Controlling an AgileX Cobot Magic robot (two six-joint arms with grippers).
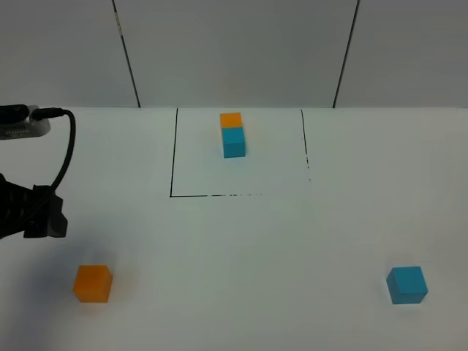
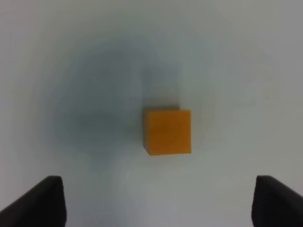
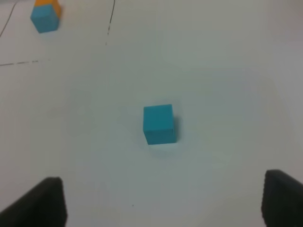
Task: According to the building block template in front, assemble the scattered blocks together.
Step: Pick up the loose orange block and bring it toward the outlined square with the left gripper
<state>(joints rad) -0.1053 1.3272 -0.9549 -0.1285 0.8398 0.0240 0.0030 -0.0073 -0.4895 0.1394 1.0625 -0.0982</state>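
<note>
At seven o'clock on the desk, orange cube centred before the wide left pincer; at five, blue cube before the wide right pincer.

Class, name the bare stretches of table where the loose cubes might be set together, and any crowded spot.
Widest bare patch: between the orange cube and the blue cube, in front of the drawn rectangle. Inside it, the front half is bare; the joined pair sits at the back. Tightest: the left edge, where the arm hangs by the orange cube.
</note>
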